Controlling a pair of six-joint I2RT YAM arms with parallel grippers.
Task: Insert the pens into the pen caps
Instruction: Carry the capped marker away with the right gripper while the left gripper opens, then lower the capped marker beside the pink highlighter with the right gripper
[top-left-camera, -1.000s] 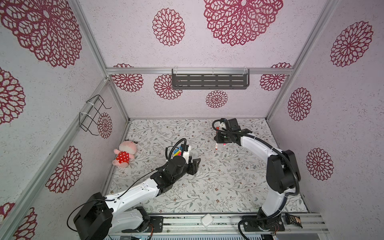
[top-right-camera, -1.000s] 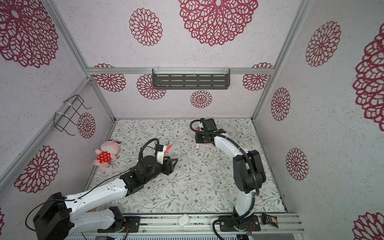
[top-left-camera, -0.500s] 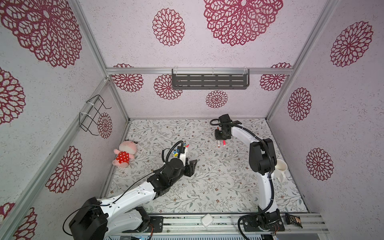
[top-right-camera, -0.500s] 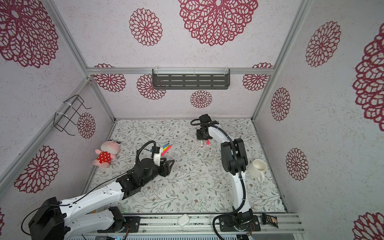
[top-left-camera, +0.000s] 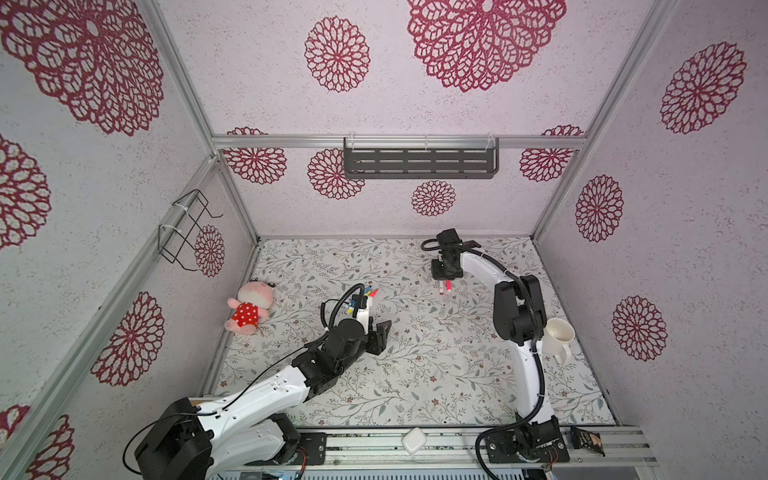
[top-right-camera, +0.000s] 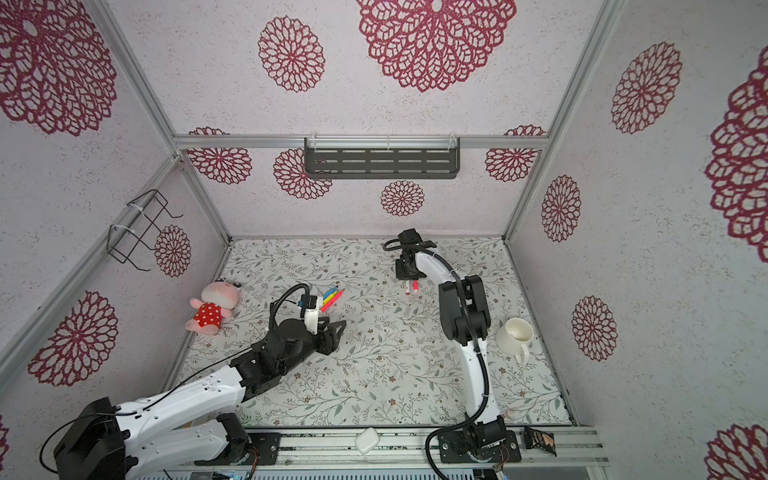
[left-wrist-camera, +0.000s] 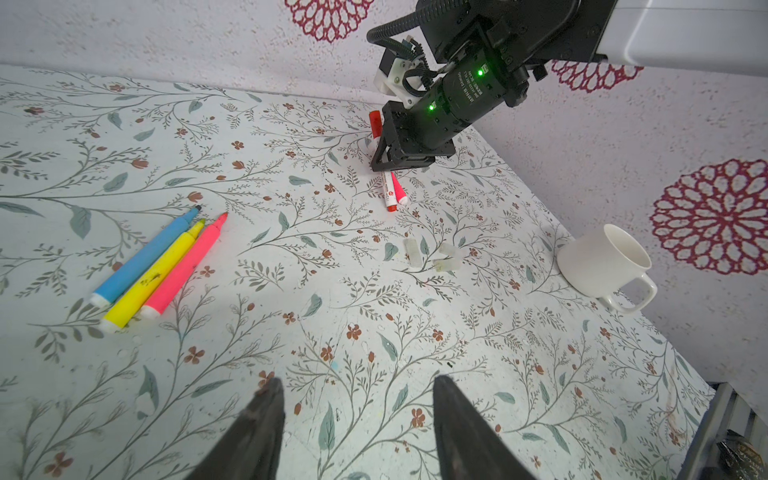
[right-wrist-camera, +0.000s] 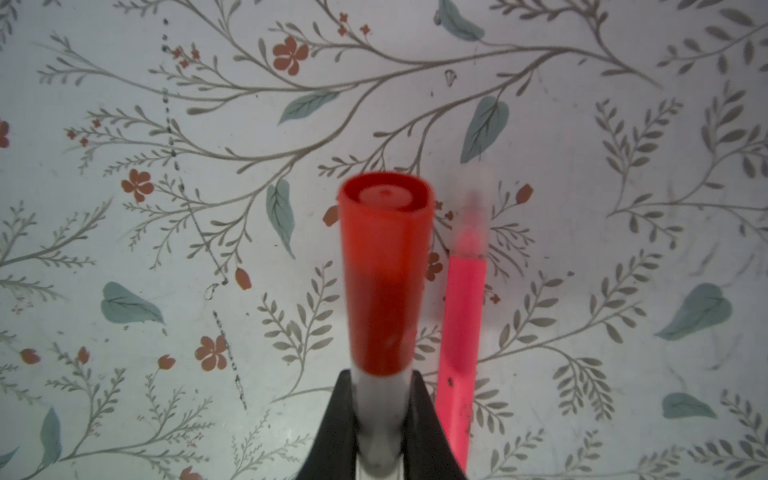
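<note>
Two arms to report on, over a floral-print tabletop (top-left-camera: 415, 374). Found the left arm stretched low from the near rail toward the table's middle, left gripper (left-wrist-camera: 355, 384) hovering above the surface, jaws partway apart, released, holding and touching nothing. Found the right arm reaching to the far side, forearm arched, wrist turned downward, right gripper (right-wrist-camera: 380, 390) clenched on the white barrel of a red-capped marker pen (right-wrist-camera: 384, 270), cap end pointing away from the wrist; cannot tell whether that pen rests on the table. Noted just beside it a pink marker pen (right-wrist-camera: 461, 324) lying flat, its tip inside a see-through cap (right-wrist-camera: 473, 208). Noted ahead of the left gripper a blue marker pen (left-wrist-camera: 145, 257), a yellow marker pen (left-wrist-camera: 153, 278) and a second pink marker pen (left-wrist-camera: 183, 266), side by side, touching, tips bare. Noted three loose whitish see-through plastic caps (left-wrist-camera: 413, 251) close together on the table between the right gripper and a white ceramic mug (left-wrist-camera: 598, 257).
</note>
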